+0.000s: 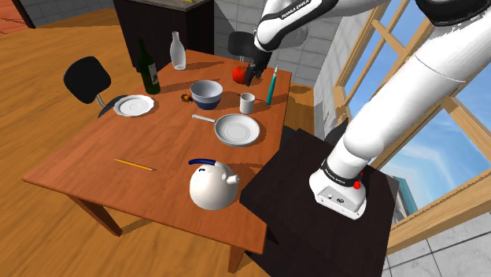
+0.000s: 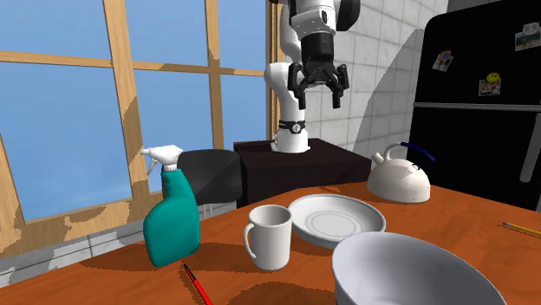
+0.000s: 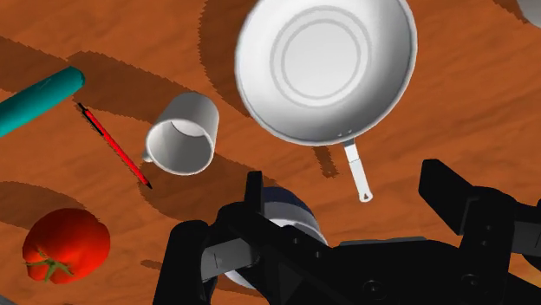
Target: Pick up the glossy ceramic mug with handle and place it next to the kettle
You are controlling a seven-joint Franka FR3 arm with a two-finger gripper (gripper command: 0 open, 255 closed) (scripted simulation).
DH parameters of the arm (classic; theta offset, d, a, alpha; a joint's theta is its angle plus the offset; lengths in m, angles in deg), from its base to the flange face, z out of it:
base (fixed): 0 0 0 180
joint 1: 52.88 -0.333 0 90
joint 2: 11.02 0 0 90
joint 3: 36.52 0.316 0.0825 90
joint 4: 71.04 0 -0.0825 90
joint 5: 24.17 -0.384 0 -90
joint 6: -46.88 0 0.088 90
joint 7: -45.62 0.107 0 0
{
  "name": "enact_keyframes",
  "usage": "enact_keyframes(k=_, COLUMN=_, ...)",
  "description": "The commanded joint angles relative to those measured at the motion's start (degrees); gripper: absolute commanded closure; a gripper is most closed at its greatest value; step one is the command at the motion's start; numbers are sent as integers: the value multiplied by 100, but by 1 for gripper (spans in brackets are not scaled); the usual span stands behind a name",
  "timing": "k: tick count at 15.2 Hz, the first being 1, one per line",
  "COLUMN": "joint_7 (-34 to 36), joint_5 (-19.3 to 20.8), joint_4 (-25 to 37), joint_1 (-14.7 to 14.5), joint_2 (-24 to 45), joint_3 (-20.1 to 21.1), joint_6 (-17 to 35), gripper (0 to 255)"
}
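Note:
A white mug (image 1: 247, 101) with a handle stands upright on the wooden table (image 1: 94, 165), between a teal spray bottle (image 1: 271, 86) and a white pan (image 1: 236, 130). In the second exterior view the mug (image 2: 270, 235) is near the front, its handle toward the spray bottle (image 2: 171, 212). The white kettle (image 1: 211, 185) with a blue handle sits at the table's near edge by the stand, also in the second exterior view (image 2: 399, 176). My gripper (image 1: 252, 76) hangs open high above the table's far end, holding nothing. In the wrist view the mug (image 3: 182, 134) lies beyond and to one side of the gripper (image 3: 351, 204).
A white bowl (image 1: 206, 94), a plate (image 1: 134, 105), a dark bottle (image 1: 148, 71), a clear bottle (image 1: 178, 51), a tomato (image 1: 238, 74) and a yellow pencil (image 1: 134, 164) are on the table. A red pencil (image 3: 113, 146) lies by the mug. A black fridge (image 2: 485, 104) stands behind.

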Motion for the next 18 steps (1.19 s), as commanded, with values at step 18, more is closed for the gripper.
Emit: enact_keyframes(k=18, joint_7=-1278, joint_5=-840, joint_4=2267, joint_1=660, joint_2=4093, joint_3=45, joint_6=1768, gripper=0)
